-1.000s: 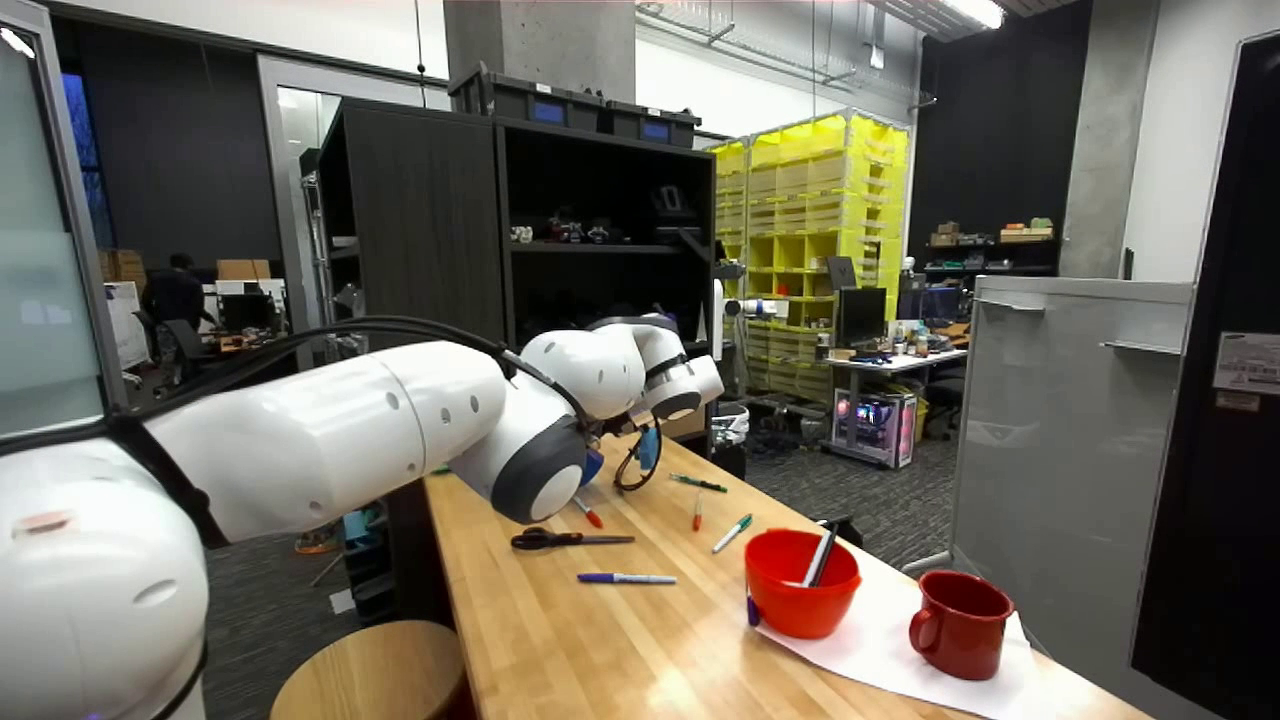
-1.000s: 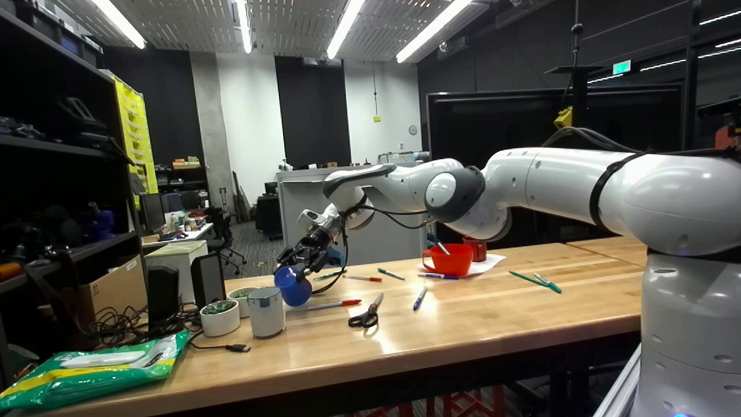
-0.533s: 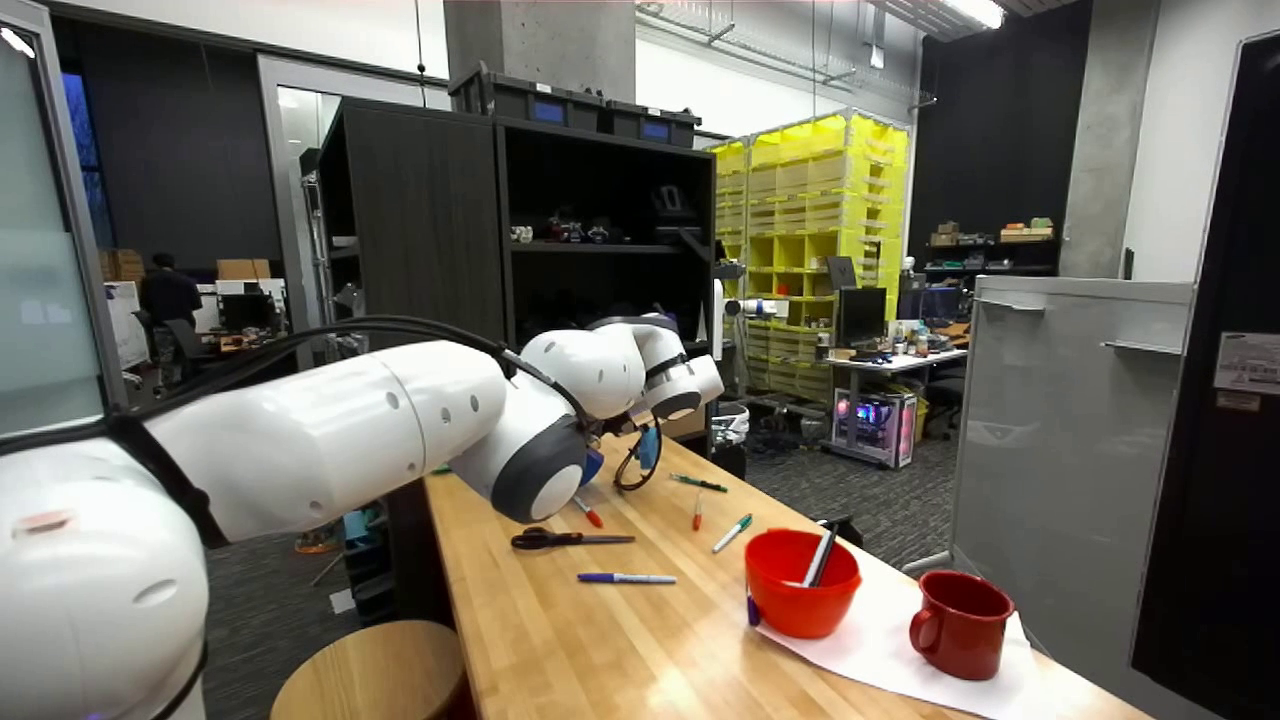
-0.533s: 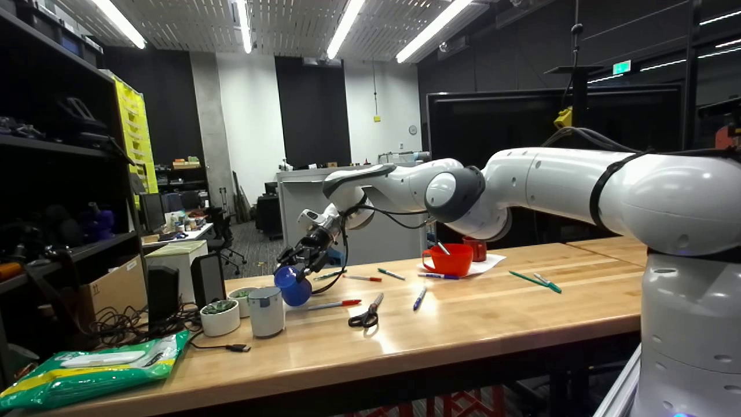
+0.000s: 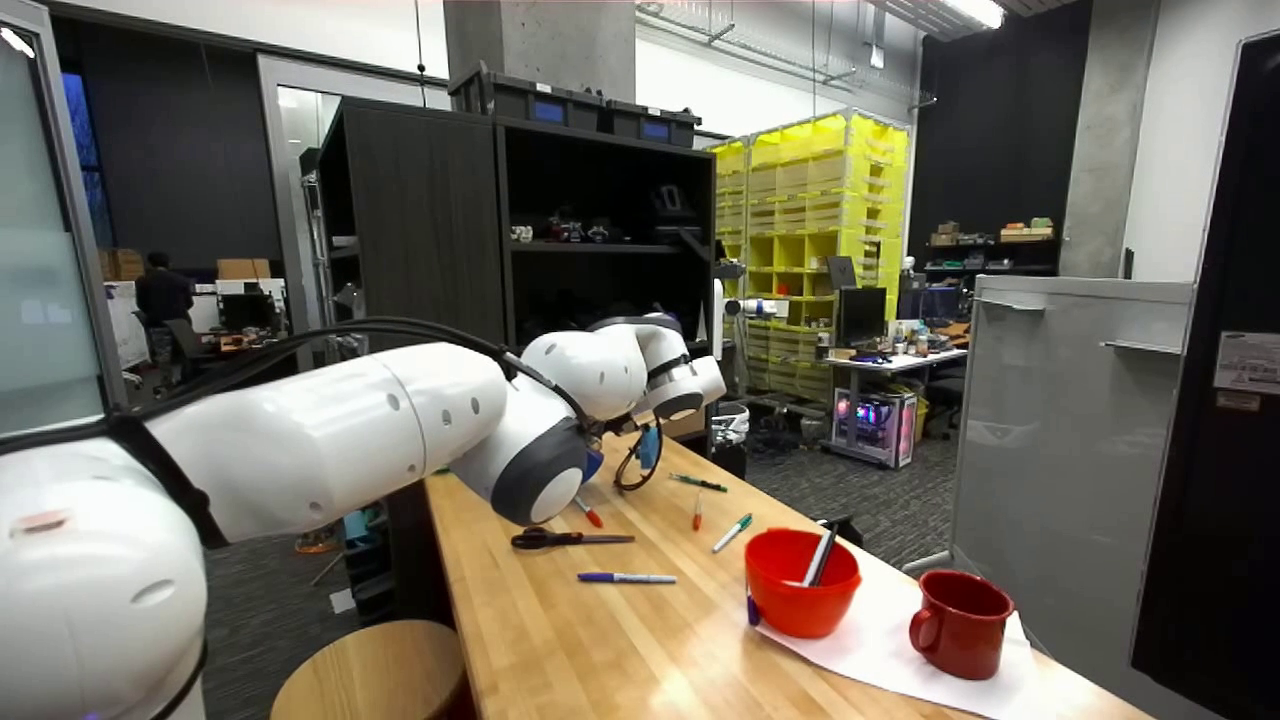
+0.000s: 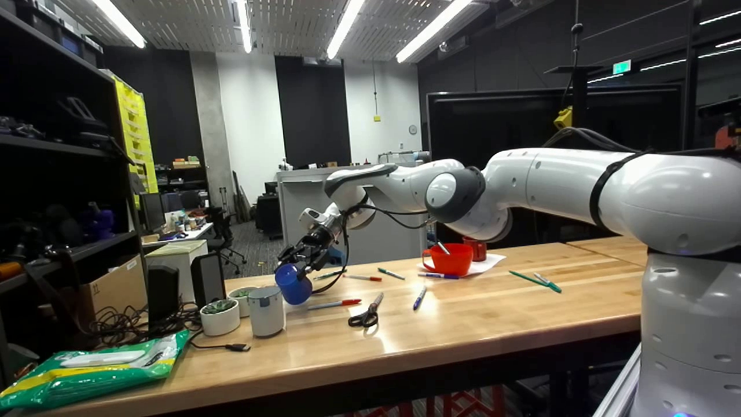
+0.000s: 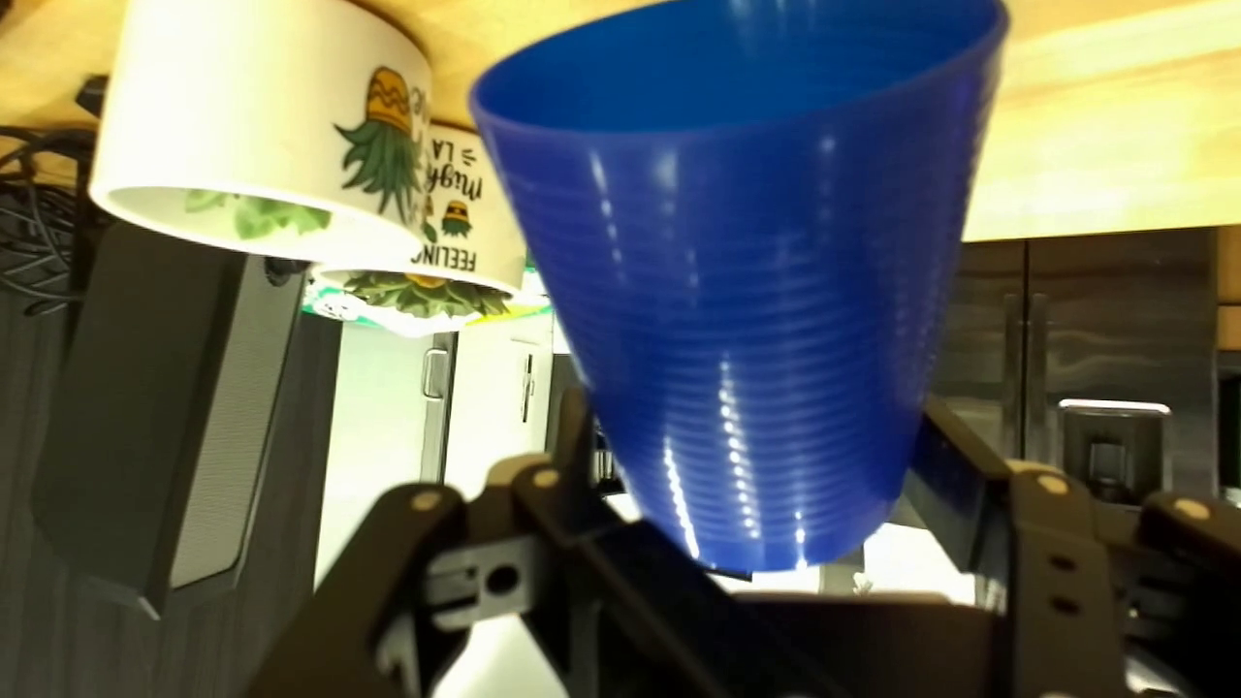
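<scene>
Ribbed blue cup (image 7: 747, 330), base clamped between part-spread jaws, at their 12 o'clock (wrist view); wooden worktop (image 6: 463, 313); black bookcase (image 5: 430, 220).

Ceiling lights (image 6: 347, 28) burn white along the top of an exterior view, and pale glare shows on the surface (image 6: 386, 344) at bottom centre, while the shelves (image 6: 58, 148) at the left edge lie in near-black. In the wrist view, light patches at lower middle blow out to plain white, thin highlights streak the blue cup (image 7: 747, 320), and the claw (image 7: 761, 431) is blurred along the bottom.
</scene>
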Action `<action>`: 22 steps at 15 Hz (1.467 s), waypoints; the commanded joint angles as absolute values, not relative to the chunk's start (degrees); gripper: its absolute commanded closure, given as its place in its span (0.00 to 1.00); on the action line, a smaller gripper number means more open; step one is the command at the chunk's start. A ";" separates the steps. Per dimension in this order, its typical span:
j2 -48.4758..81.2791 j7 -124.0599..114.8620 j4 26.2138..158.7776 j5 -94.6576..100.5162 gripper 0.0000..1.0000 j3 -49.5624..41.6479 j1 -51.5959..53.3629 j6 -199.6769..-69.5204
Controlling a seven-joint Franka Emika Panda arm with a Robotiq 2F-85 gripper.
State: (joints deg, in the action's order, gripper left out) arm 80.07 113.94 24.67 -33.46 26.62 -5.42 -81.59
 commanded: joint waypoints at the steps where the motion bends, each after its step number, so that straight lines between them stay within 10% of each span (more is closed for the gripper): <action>1: 80.87 115.76 25.18 -35.61 0.49 28.40 -6.54 -80.50; 10: 81.57 116.60 24.92 -37.25 0.49 27.77 -6.73 -78.67; 12: 81.60 116.63 24.98 -37.30 0.08 27.79 -6.79 -78.50; 22: 85.16 115.88 17.53 -38.49 0.00 27.04 -5.01 -75.42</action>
